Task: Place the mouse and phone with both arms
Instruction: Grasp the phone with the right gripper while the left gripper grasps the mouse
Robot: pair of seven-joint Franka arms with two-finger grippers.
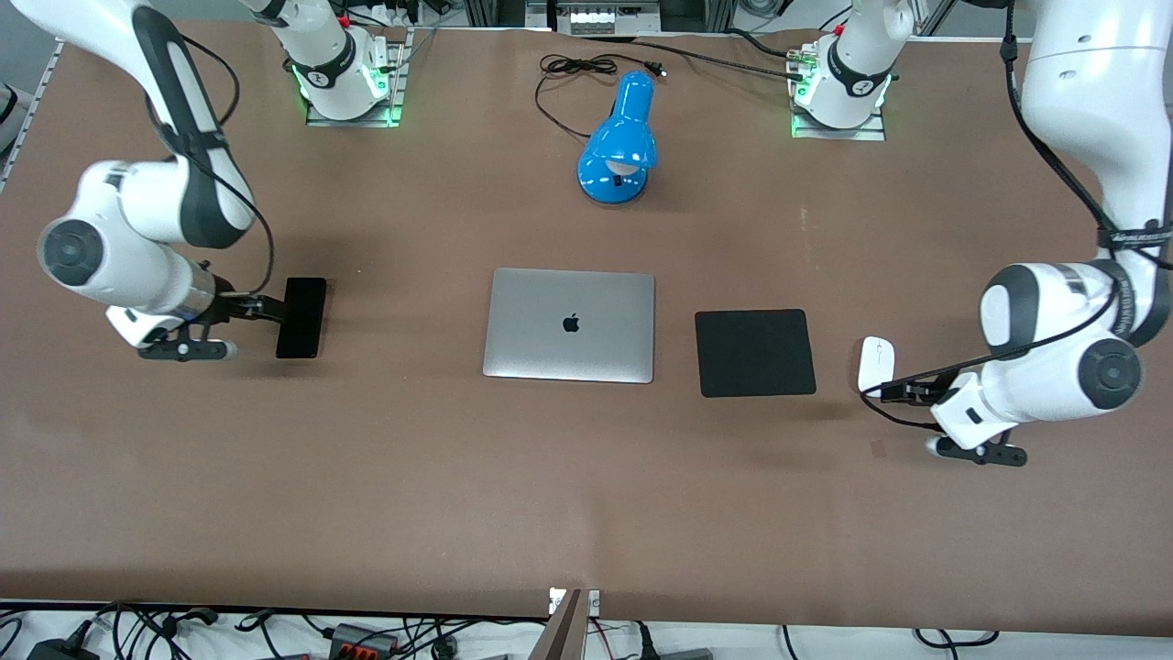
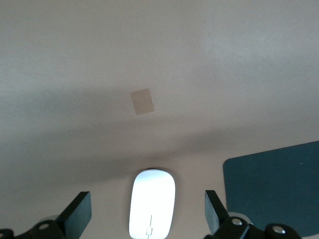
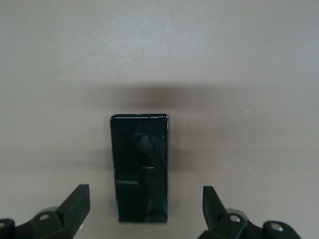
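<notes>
A silver laptop (image 1: 569,324) is flanked by a black mouse pad (image 1: 754,352) toward the left arm's end, the phone (image 1: 301,317) lies flat under the spread-fingered right gripper (image 3: 144,209), and the mouse (image 1: 875,363) — on the table just beside the pad — is below the left gripper (image 2: 148,214), fingers apart.

We count one mouse (image 1: 875,361), one phone (image 1: 301,317), one silver laptop (image 1: 570,324), one black mouse pad (image 1: 754,352) and one blue desk lamp (image 1: 620,142), plus two arms, each with one gripper.
</notes>
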